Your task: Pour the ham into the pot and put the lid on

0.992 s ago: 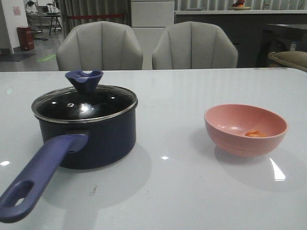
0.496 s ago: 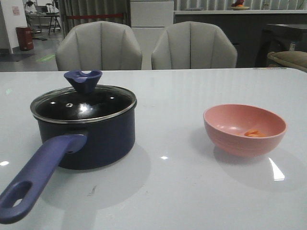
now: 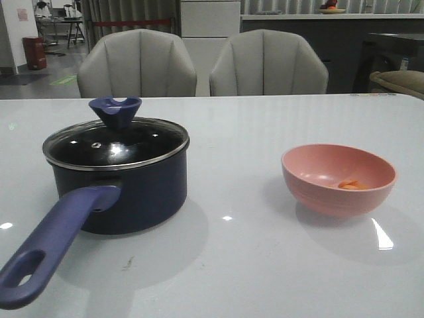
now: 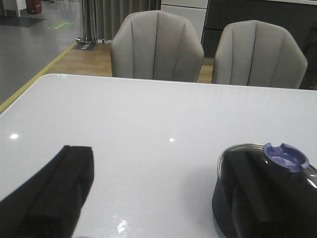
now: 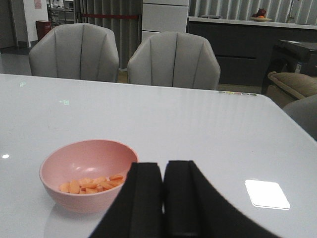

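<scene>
Left gripper (image 4: pixel 148 198): fingers set wide apart, holding nothing, held back on the robot's side, short of the pot (image 3: pixel 132 192). Right gripper (image 5: pixel 163 198): fingers pressed together, empty, near the pink bowl (image 3: pixel 338 179).

Task status: not begun. The lid (image 3: pixel 116 142) sits seated on the pot, so it must come off before any pouring. The left gripper appears best placed for this; recommend closing squarely on the notched knob (image 3: pixel 116 109) and lifting straight up, then parking the lid well apart from the bowl.

The ham (image 5: pixel 91 184) lies in the bottom of the pink bowl, which stands well apart from the pot. The right gripper must open before taking the bowl rim.

Obstruction: the pot's long handle (image 3: pixel 53 245) projects toward the robot, across the left arm's likely approach. Two chairs (image 3: pixel 199 63) stand beyond the surface, clear of the work.
</scene>
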